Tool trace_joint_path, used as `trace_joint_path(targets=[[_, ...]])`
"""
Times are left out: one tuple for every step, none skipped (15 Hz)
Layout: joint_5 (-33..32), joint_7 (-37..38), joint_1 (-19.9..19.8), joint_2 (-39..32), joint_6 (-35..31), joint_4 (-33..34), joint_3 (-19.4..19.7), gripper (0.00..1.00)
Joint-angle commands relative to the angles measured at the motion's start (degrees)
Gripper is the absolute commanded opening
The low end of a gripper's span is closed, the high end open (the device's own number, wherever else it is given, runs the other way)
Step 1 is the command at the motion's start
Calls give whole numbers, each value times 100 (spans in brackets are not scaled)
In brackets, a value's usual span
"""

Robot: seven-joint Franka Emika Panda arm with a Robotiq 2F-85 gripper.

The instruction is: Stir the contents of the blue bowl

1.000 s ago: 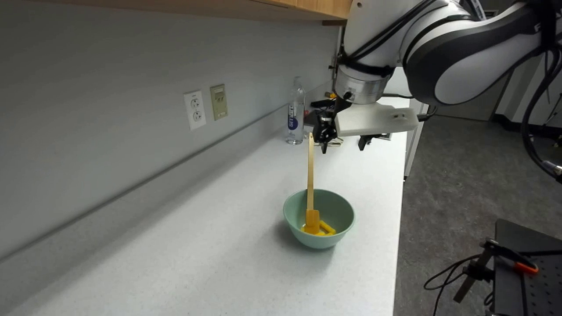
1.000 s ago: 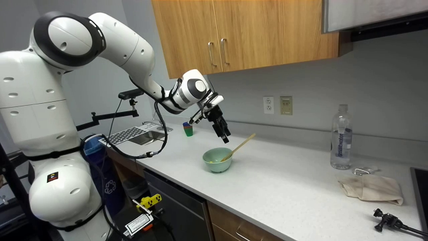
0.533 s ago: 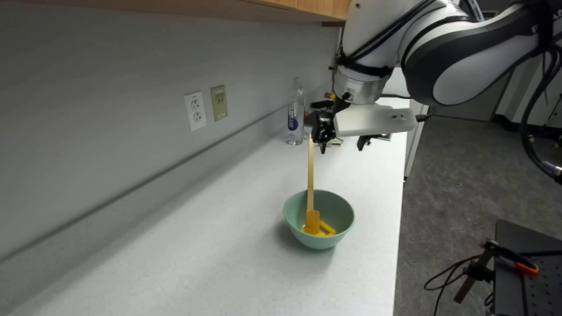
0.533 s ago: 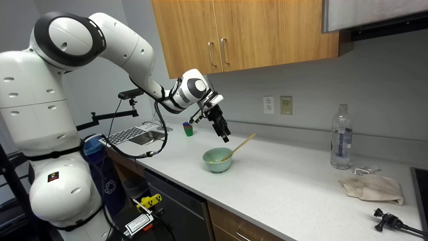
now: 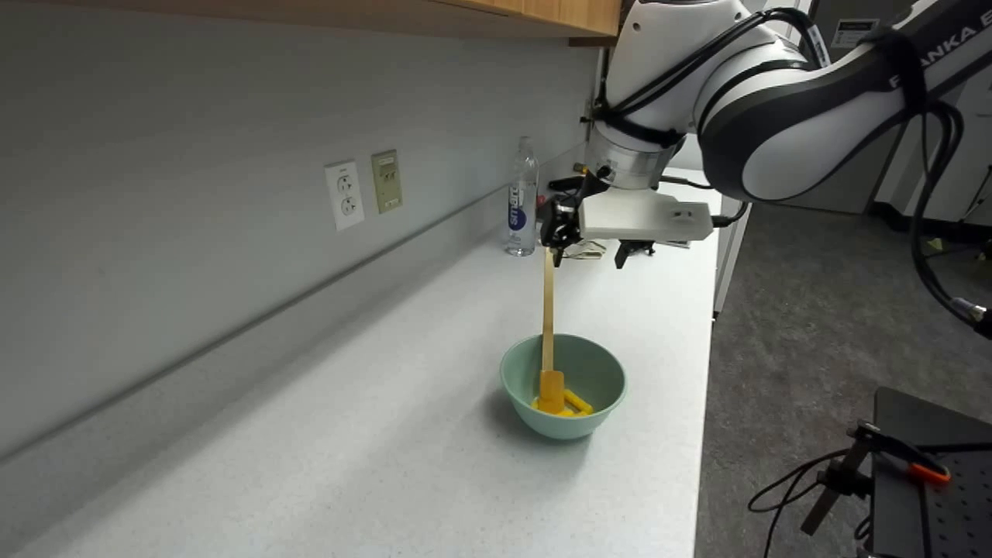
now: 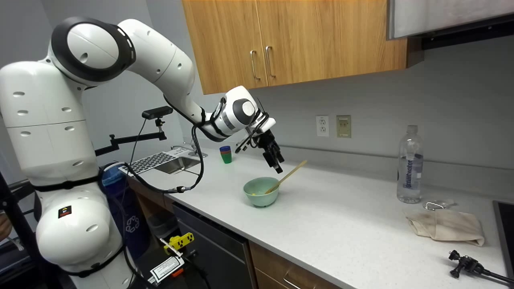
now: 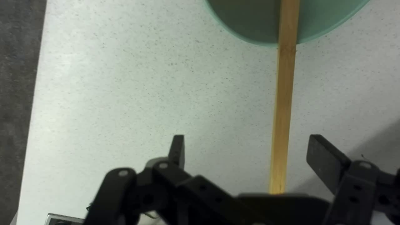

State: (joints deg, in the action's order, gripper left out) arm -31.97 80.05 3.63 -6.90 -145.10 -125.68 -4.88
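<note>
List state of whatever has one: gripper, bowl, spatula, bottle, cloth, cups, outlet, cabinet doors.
Robotiq gripper: open, gripping nothing
teal-blue bowl: upright, yellow pieces inside
wooden-handled spatula: tilted, head in bowl
smartwater bottle: upright
beige cloth: folded
cups: stacked
white duplex outlet: nothing plugged in
cabinet doors: shut

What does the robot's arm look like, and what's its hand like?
The arm is white and rounded, with a dark ring, black straps and black cables. White letters sit on a dark stripe. Low down there's a small black sticker with some red. The hand is black, with two chunky, flat-tipped fingers.
</note>
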Motion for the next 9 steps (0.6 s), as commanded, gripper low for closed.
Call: trace_joint_path(targets=[[-1, 14, 98, -277, -512, 162, 261, 100], [36, -32, 120, -274, -559, 168, 296, 100], [60, -52, 159, -152, -405, 25, 317, 100], [59, -48, 164, -188, -467, 40, 348, 100], [61, -50, 166, -211, -475, 62, 358, 100], [61, -50, 169, -219, -475, 80, 360, 100], [61, -50, 176, -220, -475, 89, 359, 100], [27, 9, 191, -247, -485, 122, 367, 100], [55, 17, 195, -307, -484, 181, 373, 100]])
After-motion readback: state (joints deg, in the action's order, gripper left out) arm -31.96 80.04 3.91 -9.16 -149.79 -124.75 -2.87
